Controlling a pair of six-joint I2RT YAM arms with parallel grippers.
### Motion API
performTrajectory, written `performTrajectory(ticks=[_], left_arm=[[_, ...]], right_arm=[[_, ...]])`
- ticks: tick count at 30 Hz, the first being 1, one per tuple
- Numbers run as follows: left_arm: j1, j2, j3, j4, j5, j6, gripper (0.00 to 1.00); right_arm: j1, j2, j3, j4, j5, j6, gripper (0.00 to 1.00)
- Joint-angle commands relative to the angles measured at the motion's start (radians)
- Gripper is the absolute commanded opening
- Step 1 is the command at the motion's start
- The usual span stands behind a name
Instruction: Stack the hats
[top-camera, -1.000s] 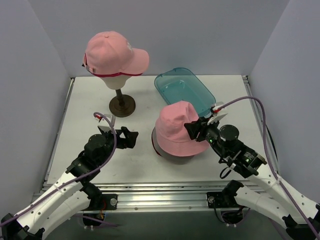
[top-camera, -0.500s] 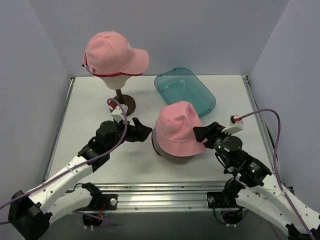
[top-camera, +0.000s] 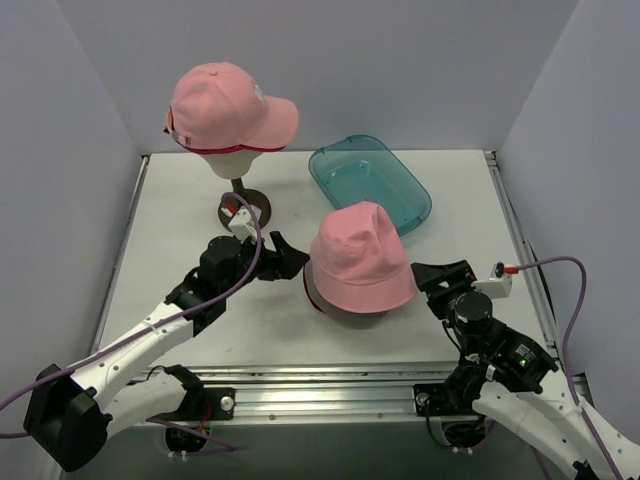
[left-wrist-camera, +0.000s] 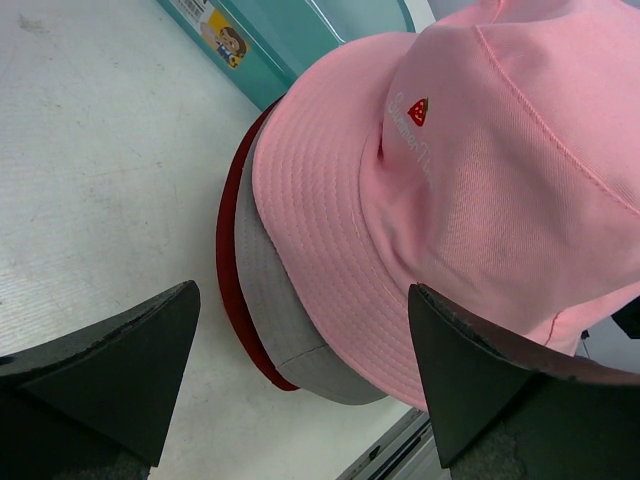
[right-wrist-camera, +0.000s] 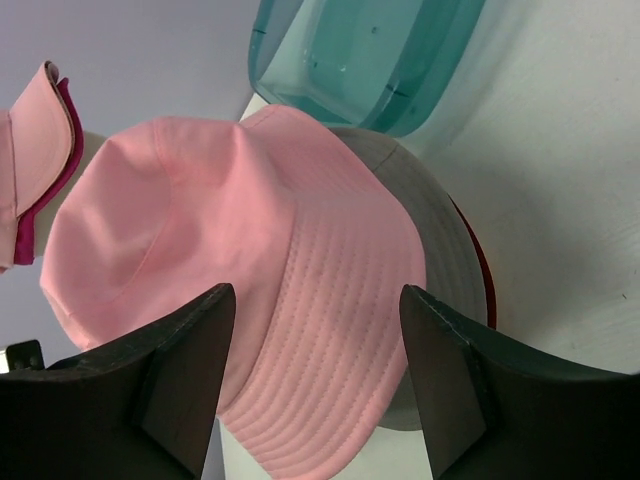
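Pink bucket hat (top-camera: 360, 262) sits on the counter (top-camera: 170, 230) atop the dark red hat (left-wrist-camera: 228, 260), its tiny red emblem (left-wrist-camera: 418, 110) beside stitched lettering too faint to read. Left claw (top-camera: 285, 258) gapes wide at nine o'clock, right claw (top-camera: 437, 272) wide at three.

Pale pink bucket hat (left-wrist-camera: 480, 180), toward the bench's near edge: a small red emblem (left-wrist-camera: 418, 111) on the crown, with a line of faint white lettering (left-wrist-camera: 400, 135) beside it. The lettering is too pale and small to read.
Teal tray (left-wrist-camera: 300, 40), toward the far right corner: a sticker (left-wrist-camera: 215, 25) on its side wall shows a cartoon figure and some tiny print, which is not legible.
Pale pink peaked cap (top-camera: 225, 105), toward the far left corner: a faint white mark (top-camera: 256, 95) on the side of the crown, too small to make out.
Readable words or numbers: none.
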Motion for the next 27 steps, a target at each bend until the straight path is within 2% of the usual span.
performTrajectory(ticks=[1,12,23,27], left_arm=[[0.006,0.019,0.051,0.087,0.030,-0.021,0.94],[0.017,0.123,0.106,0.096,0.040,0.001,0.94],[0.029,0.174,0.095,0.160,0.065,-0.010,0.94],[0.031,0.169,0.089,0.165,0.060,-0.010,0.94]], right_arm=[[0.004,-0.016,-0.050,-0.025,0.027,0.113,0.63],[0.004,-0.059,-0.196,0.109,-0.013,0.185,0.62],[0.004,-0.115,-0.254,0.210,0.062,0.202,0.40],[0.003,-0.095,-0.262,0.254,0.064,0.188,0.28]])
